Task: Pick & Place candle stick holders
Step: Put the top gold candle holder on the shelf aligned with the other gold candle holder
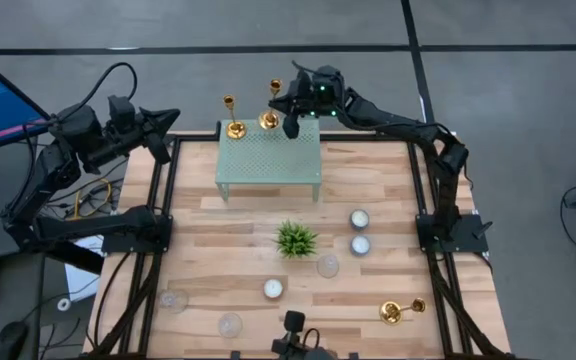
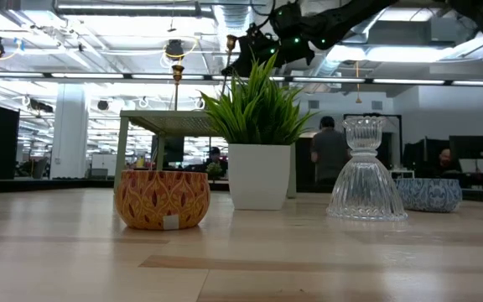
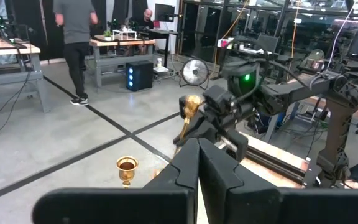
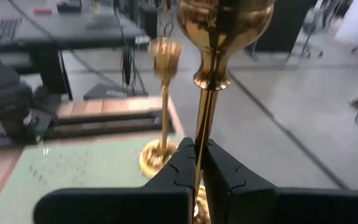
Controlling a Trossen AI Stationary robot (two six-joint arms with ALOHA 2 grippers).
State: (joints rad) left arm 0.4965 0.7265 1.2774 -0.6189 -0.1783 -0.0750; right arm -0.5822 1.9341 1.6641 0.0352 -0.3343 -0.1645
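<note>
Right claw reaches over the far edge of the pale green riser that stands on the far part of the tabletop; the right wrist view shows its fingers clenched on the thin stem of a gold candle stick holder, which is held a little tilted just above the riser's far edge, near the middle. A second gold holder stands upright on the same far edge, just left of the grasped one and apart from it. The third holder lies on its side on the bare wood, well away from the riser, toward the near right corner of the tabletop. Left claw waits in the air off the riser's far left corner, beyond the tabletop's edge, and its fingers look closed together on nothing. A small green plant sits just in front of the riser, near the middle of the tabletop. Right of the plant are two white tealights, one behind the other, and another tealight lies in front of the plant, farther from the riser, with clear glass cups scattered near it
</note>
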